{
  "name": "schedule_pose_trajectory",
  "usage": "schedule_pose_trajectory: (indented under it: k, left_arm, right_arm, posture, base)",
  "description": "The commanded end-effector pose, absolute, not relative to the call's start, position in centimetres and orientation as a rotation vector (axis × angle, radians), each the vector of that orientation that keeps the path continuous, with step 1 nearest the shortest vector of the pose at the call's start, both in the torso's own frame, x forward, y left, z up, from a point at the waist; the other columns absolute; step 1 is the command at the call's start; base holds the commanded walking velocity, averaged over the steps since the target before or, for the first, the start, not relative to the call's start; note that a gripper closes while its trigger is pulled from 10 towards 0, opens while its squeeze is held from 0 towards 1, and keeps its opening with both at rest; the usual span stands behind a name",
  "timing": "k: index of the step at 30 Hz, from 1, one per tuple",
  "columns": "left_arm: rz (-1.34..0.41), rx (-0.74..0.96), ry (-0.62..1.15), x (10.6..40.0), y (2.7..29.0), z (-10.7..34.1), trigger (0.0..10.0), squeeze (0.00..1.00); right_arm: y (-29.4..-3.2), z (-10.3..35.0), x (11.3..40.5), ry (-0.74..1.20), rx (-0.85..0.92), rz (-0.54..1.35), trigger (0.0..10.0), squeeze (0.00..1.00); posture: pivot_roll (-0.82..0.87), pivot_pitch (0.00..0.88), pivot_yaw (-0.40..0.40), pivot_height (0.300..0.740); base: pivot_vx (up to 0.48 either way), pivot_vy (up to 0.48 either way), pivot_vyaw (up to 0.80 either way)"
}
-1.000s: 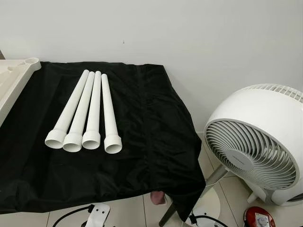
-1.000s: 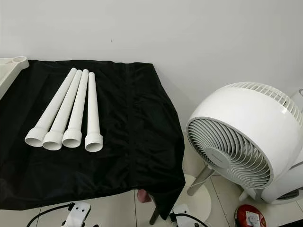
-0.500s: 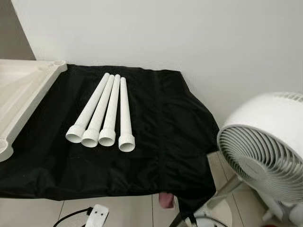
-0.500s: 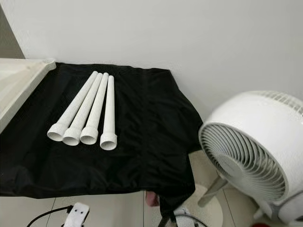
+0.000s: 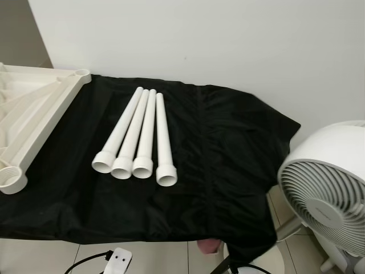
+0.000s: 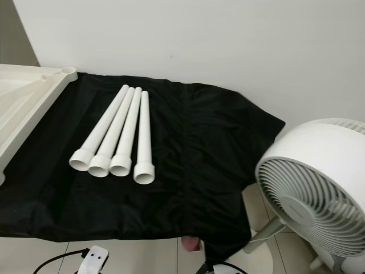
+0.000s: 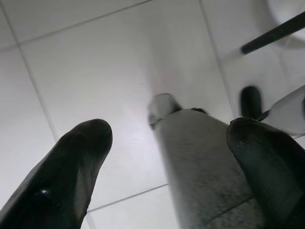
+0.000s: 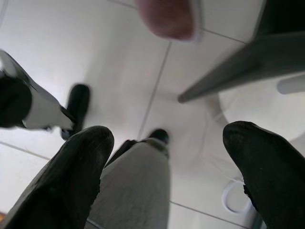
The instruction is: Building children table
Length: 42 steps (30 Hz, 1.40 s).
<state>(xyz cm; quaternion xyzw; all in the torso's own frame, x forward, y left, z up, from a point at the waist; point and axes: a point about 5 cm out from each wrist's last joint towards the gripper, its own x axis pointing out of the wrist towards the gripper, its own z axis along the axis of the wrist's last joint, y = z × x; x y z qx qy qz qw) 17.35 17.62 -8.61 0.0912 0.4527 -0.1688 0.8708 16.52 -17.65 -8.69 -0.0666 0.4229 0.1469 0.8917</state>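
Several white tubular table legs (image 5: 147,128) lie side by side on a table draped in black cloth (image 5: 228,148), wide ends toward me. At the left, a cream children's table top (image 5: 40,108) rests upside down, with round leg sockets at its corners (image 5: 11,180). Both arms are moving below the table. My left gripper (image 7: 169,131) is open over the tiled floor, above my own grey leg. My right gripper (image 8: 169,133) is open too, near a dark table leg (image 8: 238,62), with nothing between its fingers.
A large white fan (image 5: 328,194) stands on the floor to the right of the table. A white part of my left gripper with a black cable shows below the front edge. A pink object (image 6: 191,244) shows under the cloth's hem.
The camera has swung left: the table top has come into view at the left and the fan has slid toward the right edge. The legs themselves have not moved.
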Motion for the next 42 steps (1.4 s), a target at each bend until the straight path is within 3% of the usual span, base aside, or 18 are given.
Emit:
schedule_pose_trajectory:
  k: [1,42]
  left_arm:
    - [-0.284,0.224,0.966,16.78,17.66,-8.99,10.0,0.00]
    - [-0.252,0.205,0.968,16.84,17.20,-9.05,10.0,0.00]
  right_arm:
    - [-18.30,-9.13,15.47,0.923,-0.142,0.290,10.0,0.00]
    - [-18.29,-9.12,15.71,0.938,-0.147,0.285,10.0,0.00]
  posture:
    - [0.05,0.000,-0.056,0.740]
    - [0.06,0.009,-0.072,0.740]
  base:
    - [0.000,0.319,0.00]
    - [0.000,0.300,0.00]
